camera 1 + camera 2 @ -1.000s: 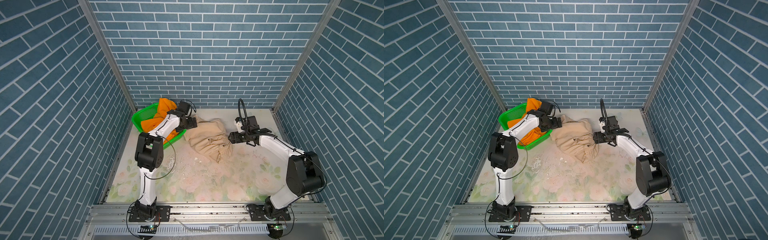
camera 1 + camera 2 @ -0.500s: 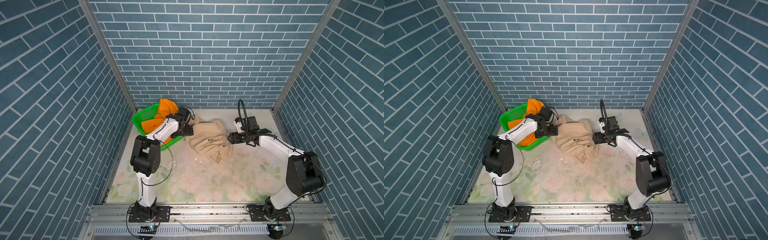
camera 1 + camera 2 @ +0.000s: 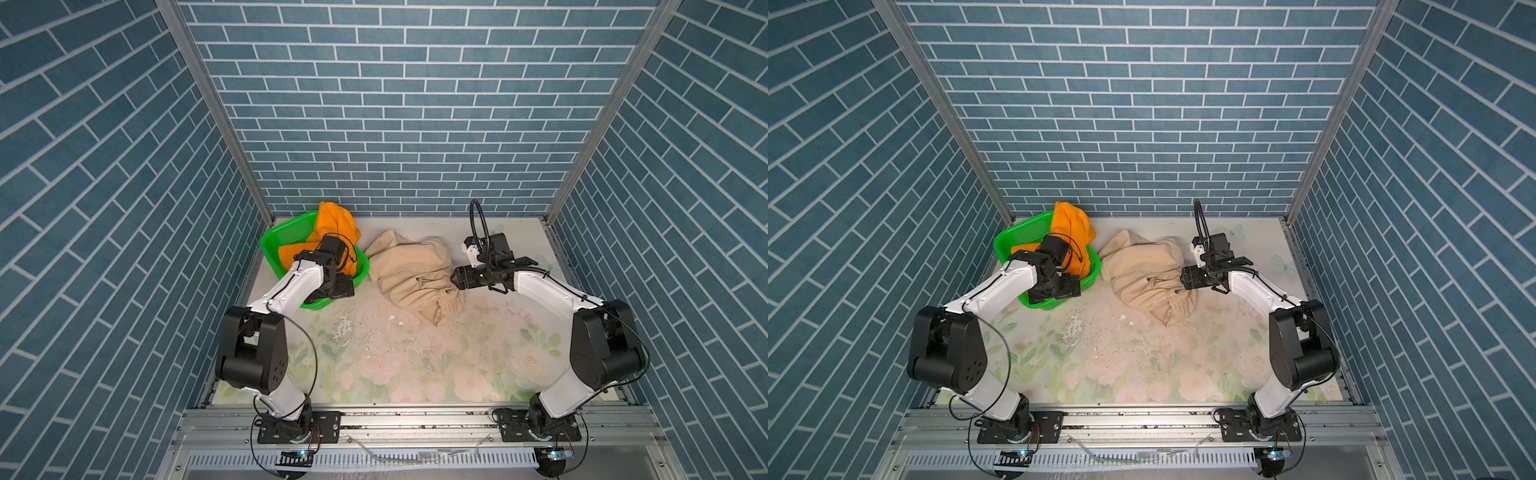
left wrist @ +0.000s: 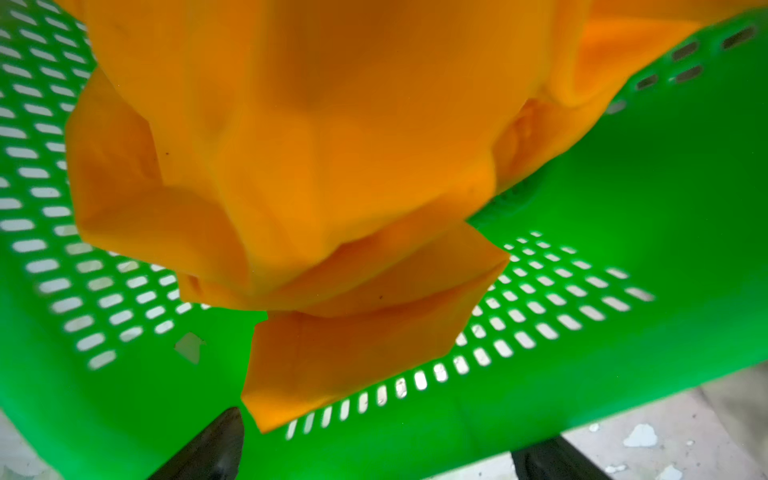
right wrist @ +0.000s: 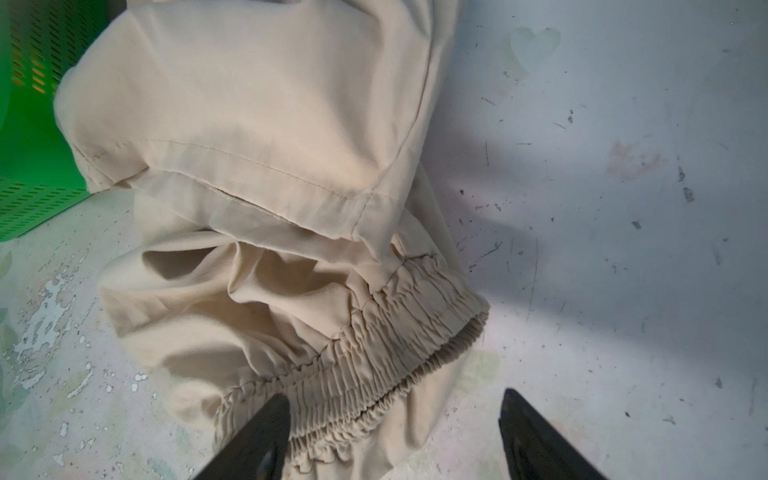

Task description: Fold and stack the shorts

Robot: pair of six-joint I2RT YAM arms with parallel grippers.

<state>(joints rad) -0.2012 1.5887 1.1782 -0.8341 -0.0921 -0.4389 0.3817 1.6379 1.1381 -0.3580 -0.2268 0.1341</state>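
Left end effector [image 3: 338, 287] withdrawing from beige shorts [image 3: 409, 270], now hovering at near rim of green basket [image 3: 279, 237], jaws released wide, nothing between them. It is facing orange shorts [image 4: 332, 166], which are lying bunched inside basket. Right end effector [image 5: 395, 401] staying put, jaws released, one finger over gathered waistband [image 5: 395, 340], gripping nothing. Beige shorts lying crumpled on worktop [image 3: 395, 365], just beside basket. Judgement: left arm likely switching target to orange pair. Both pairs remaining unfolded, unstacked.
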